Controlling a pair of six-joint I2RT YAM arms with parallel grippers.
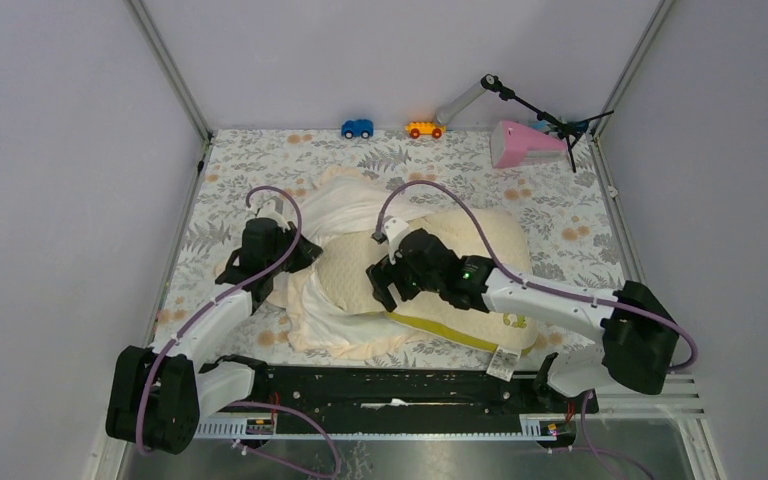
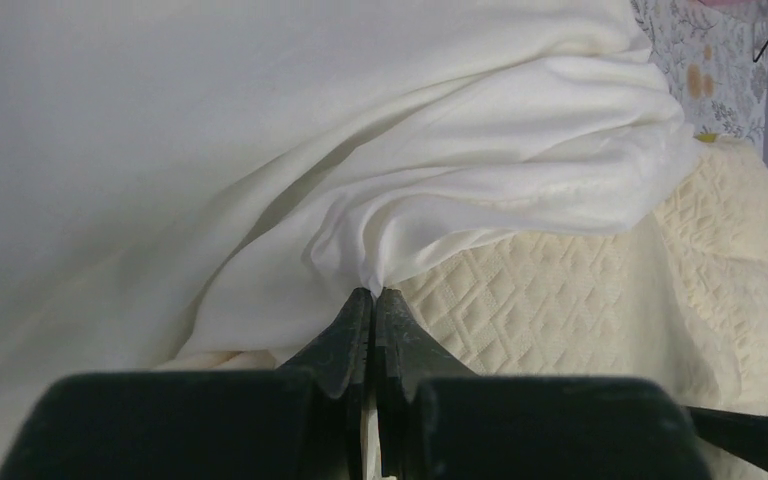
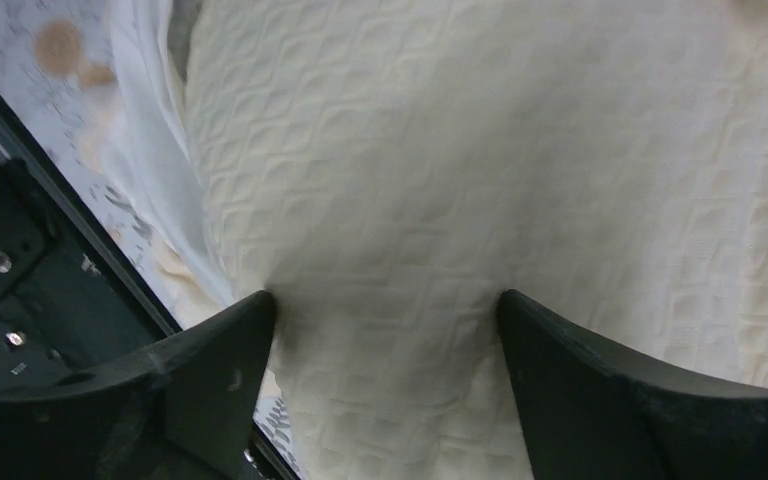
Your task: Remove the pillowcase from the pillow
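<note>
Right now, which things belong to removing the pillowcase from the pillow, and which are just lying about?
For the job: pillowcase; pillow; left hand, shut on the pillowcase; right hand, open over the pillow.
Lying about: blue toy car; orange toy car; pink object; black tripod.

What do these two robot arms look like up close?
Both the left arm and right arm have white tube segments, chunky black joints and a looping purple cable. The left pincer and right pincer have two black wedge-shaped fingers. A small green light glows on the right.
</note>
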